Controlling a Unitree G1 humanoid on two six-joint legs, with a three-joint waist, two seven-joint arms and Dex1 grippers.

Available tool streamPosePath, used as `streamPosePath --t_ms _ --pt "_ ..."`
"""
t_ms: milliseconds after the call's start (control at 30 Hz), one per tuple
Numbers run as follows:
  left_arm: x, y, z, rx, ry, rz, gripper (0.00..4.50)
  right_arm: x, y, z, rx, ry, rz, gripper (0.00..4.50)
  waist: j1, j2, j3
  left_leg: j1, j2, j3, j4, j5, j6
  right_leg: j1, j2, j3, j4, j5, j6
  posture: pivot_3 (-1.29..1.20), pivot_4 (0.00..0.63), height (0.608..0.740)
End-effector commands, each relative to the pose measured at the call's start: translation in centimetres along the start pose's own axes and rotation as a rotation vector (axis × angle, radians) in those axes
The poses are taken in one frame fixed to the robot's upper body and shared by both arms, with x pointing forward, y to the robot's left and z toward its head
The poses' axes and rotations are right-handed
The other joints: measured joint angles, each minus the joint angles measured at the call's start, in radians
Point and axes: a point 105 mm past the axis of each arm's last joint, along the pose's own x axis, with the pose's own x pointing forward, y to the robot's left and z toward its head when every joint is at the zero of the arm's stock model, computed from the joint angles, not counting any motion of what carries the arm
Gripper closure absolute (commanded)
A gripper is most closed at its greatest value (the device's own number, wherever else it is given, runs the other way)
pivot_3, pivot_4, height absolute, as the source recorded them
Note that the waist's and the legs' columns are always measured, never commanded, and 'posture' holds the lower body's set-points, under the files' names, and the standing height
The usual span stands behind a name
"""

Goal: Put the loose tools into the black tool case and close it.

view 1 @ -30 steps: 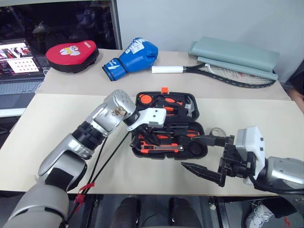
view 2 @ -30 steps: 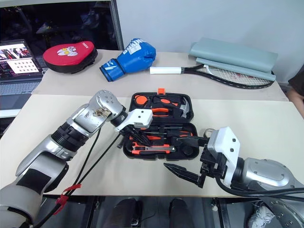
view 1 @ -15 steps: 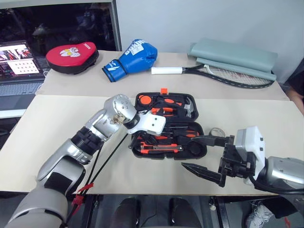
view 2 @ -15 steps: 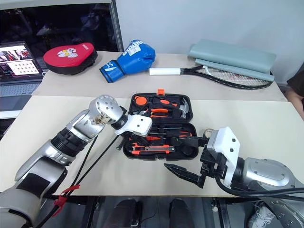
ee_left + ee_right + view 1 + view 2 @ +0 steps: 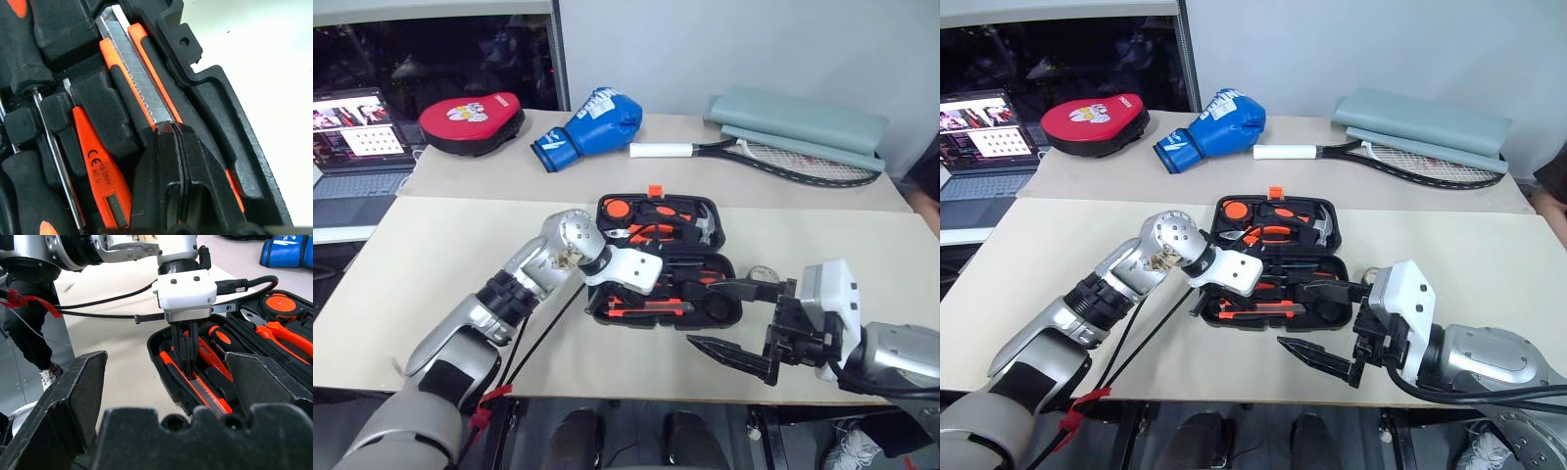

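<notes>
A: Left eye view. Status of case and left pincer?
B: Black tool case open on the counter, lid laid back, orange latch at the far edge. Left pincer lowered into the near half, over the front slot. Probable reason: seating the utility knife in its recess.

A: Right eye view. Right pincer?
B: Right pincer hovering off the case's near right corner, fingers spread wide, empty, apparently parked clear of the working arm.

A: Left wrist view. Contact?
B: Fingers pressed together, tips on the utility knife, blade partly extended, body lying in the front slot along the case wall. Pressing rather than gripping, by appearance. Orange tester screwdriver seated in the neighbouring slot.

A: Right wrist view. Confirmation?
B: Closed fingers vertical, tips down on the knife. Pliers in the far half. Lid not yet shut.
</notes>
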Motion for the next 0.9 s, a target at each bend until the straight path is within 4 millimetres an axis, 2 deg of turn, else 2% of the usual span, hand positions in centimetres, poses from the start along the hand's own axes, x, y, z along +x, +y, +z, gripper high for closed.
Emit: streamPosePath --t_ms 33,67,100,167,233,300,367,400,500,700,800,900 --pt "-0.9 1.0 1.0 -0.082 -0.107 0.039 4.43 -0.3 -0.4 0.7 -0.038 -0.008 -0.019 0.00 0.004 0.000 0.000 0.000 0.000 -0.001 0.000 0.000 0.000 0.001 0.000 0.000 0.000 -0.001 0.000 0.00 0.150 0.737" --pt "-1.9 1.3 1.9 -0.087 -0.171 0.042 4.43 -0.4 -0.5 0.6 -0.040 -0.003 -0.025 0.00 0.003 -0.001 0.000 -0.001 0.000 0.000 0.001 0.001 0.000 0.000 0.000 0.000 -0.001 -0.001 0.000 0.00 0.150 0.737" --pt "-2.7 1.6 2.6 -0.100 -0.222 0.046 4.19 -0.5 -0.6 0.6 -0.041 0.001 -0.032 0.00 0.001 -0.001 0.001 -0.002 0.000 0.000 0.001 0.001 0.000 -0.001 0.000 0.000 -0.001 -0.001 0.000 0.00 0.150 0.737" --pt "-4.6 2.8 3.7 -0.122 -0.311 0.101 3.65 -0.8 -0.9 0.4 -0.040 0.009 -0.054 0.00 -0.004 -0.001 0.001 -0.008 0.000 0.000 0.002 0.002 0.000 -0.008 0.000 0.001 0.000 0.003 0.001 0.00 0.150 0.737" --pt "-6.0 4.5 4.5 -0.170 -0.389 0.210 2.91 -1.4 -1.2 0.0 -0.034 0.027 -0.079 0.00 -0.003 -0.001 0.001 -0.011 0.000 0.000 0.001 0.002 0.000 -0.012 0.001 0.001 0.001 0.006 -0.005 0.00 0.150 0.737" --pt "-6.4 5.5 4.3 -0.229 -0.405 0.270 2.13 -1.9 -1.3 -0.3 -0.027 0.040 -0.096 0.00 -0.003 -0.001 0.001 -0.011 -0.001 -0.001 0.000 0.001 0.001 -0.012 0.000 0.001 0.001 0.006 -0.005 0.00 0.150 0.737" --pt "-6.2 4.5 3.7 -0.217 -0.381 0.225 1.53 -2.4 -1.5 -0.5 -0.013 0.045 -0.119 0.00 -0.008 -0.001 0.001 -0.011 -0.002 0.000 0.000 0.000 0.002 -0.011 0.000 0.001 0.000 0.006 -0.004 0.00 0.150 0.737" --pt "-6.1 4.2 3.5 -0.210 -0.376 0.207 1.07 -2.6 -1.6 -0.7 -0.008 0.047 -0.131 0.00 -0.013 -0.001 0.001 -0.010 -0.002 0.000 -0.001 0.000 0.003 -0.011 0.000 0.001 0.000 0.005 -0.004 0.00 0.150 0.737" --pt "-6.6 4.7 4.0 -0.197 -0.420 0.247 0.05 -3.2 -1.9 -1.1 0.006 0.059 -0.164 0.00 -0.019 -0.002 0.001 -0.010 -0.002 0.001 -0.002 -0.001 0.003 -0.012 0.000 0.002 -0.001 0.005 -0.004 0.00 0.150 0.737" --pt "-9.5 7.4 5.5 -0.244 -0.546 0.324 0.05 -4.7 -2.7 -1.9 0.016 0.091 -0.215 0.00 -0.011 -0.003 0.002 -0.011 -0.003 0.000 -0.001 -0.001 0.003 -0.011 -0.001 0.001 -0.001 0.005 -0.004 0.00 0.150 0.737" --pt "-11.5 6.5 6.0 -0.182 -0.574 0.239 0.05 -5.9 -3.6 -2.0 -0.014 0.137 -0.245 0.00 -0.016 -0.003 0.002 -0.010 -0.003 0.000 -0.001 -0.001 0.003 -0.010 -0.001 0.001 -0.001 0.005 -0.003 0.00 0.150 0.737" --pt "-14.2 5.0 5.8 -0.115 -0.568 0.218 0.05 -8.3 -4.4 -1.9 -0.026 0.197 -0.278 0.00 -0.026 -0.002 0.002 -0.010 -0.002 0.001 -0.002 -0.001 0.002 -0.011 0.000 0.001 -0.001 0.004 -0.004 0.00 0.150 0.737"
